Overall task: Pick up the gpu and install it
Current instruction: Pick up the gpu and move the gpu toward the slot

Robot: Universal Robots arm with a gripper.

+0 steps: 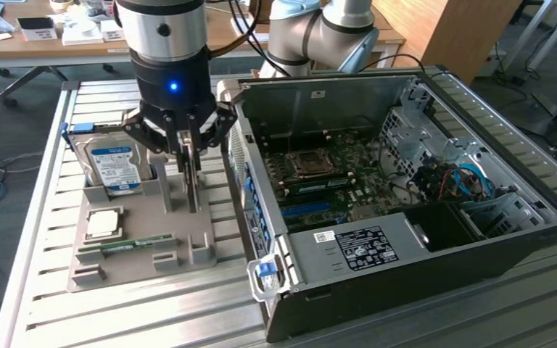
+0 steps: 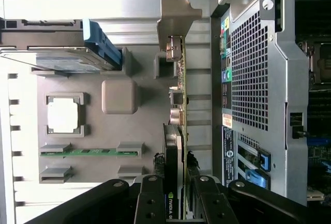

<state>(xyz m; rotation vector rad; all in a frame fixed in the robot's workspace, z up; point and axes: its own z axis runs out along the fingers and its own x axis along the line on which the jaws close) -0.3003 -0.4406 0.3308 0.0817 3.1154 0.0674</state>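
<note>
In the exterior view, starting from its left, the grey tray (image 1: 133,270) carries one hard drive (image 1: 114,163) with a blue label, standing upright. It also carries one square processor chip (image 1: 102,223) lying flat and one narrow green RAM stick (image 1: 128,244). Next to these hangs the gripper (image 1: 186,145), and at the exterior view's right stands one open computer case (image 1: 405,297). This view looks into the case and shows the motherboard (image 1: 336,181). The wrist view instead shows the perforated back wall of the case and the gpu (image 2: 173,146) seen along its thin edge between the black fingers (image 2: 150,198). The gripper is pinching the gpu on both faces. The one gpu stands on edge over the tray, between the hard drive and the case. It has a green board, a black cooler on one face and a silver end bracket (image 2: 176,12) at the far end. Whether its lower edge touches the tray cannot be told.
</note>
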